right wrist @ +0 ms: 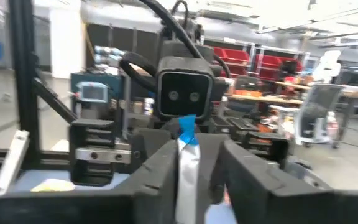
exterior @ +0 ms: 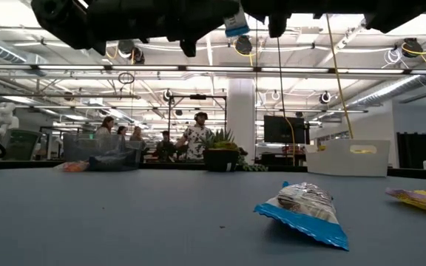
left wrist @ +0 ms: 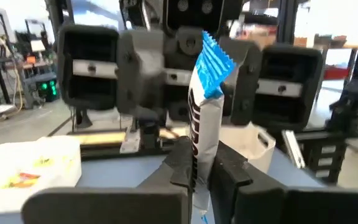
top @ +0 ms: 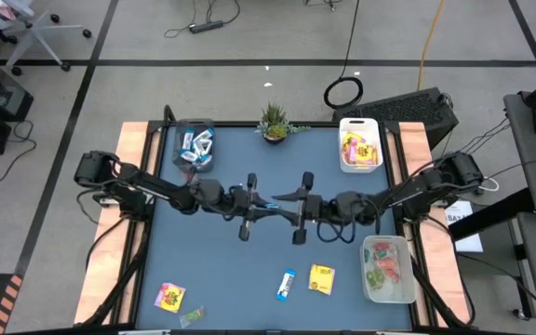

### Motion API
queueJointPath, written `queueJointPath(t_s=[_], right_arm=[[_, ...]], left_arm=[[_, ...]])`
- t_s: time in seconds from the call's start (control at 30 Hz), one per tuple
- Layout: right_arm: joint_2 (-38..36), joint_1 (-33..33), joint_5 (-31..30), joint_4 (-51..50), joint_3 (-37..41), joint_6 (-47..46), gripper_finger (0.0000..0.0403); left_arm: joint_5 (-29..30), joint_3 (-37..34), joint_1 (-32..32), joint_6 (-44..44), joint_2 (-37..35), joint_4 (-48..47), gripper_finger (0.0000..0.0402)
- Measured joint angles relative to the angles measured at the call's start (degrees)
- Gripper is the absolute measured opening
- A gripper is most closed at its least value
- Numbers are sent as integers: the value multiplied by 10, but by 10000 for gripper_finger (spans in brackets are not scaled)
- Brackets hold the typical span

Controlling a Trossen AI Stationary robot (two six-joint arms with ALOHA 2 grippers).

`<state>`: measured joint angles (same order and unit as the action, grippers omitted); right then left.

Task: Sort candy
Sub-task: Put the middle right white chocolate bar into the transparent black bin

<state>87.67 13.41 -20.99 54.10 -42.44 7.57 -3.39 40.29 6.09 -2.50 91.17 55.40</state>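
Two robot arms meet in mid-air over the middle of the blue surface, passing a blue-and-white candy bar from one to the other. The left hand has closed on the bar's lower half, which stands upright between its fingers; the right hand has its fingers spread to either side of the bar, apparently letting go. The step looks like a handover, with the bar bound for the clear bin of similar bars at the far left. Next, the right arm would need to back away cleanly before the left carries its load over. Still loose on the near side lie another blue bar, a yellow packet just beside it, and a second yellow packet at the near left. A white bin at the far right holds yellow packets; a clear tub at the near right holds red and green pieces.
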Motion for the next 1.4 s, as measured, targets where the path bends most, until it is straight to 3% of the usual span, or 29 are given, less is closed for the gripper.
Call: queueJointPath(t_s=[0.2,0.33,0.5,0.73,0.9,1.07,1.2,1.4], right_arm=[[-59,17,-83,-32,0,58,186],[-119,35,-166,-129,0,81,201],[-179,47,-216,-263,0,45,169],[-184,47,-211,-334,0,1,90],[-170,46,-210,-333,0,4,36],[-168,46,-210,-339,0,6,3],[-168,46,-210,-340,0,6,11],[-168,46,-210,-359,0,-4,13]], left_arm=[[49,0,-1,-35,-58,-145,30],[131,0,-8,-35,-143,-303,31],[239,0,-56,58,-263,-559,27],[261,0,-232,109,-349,-809,27],[224,0,-368,94,-313,-855,26],[209,0,-459,45,-254,-855,26],[184,0,-498,19,-211,-854,35],[185,0,-505,-9,-192,-851,98]])
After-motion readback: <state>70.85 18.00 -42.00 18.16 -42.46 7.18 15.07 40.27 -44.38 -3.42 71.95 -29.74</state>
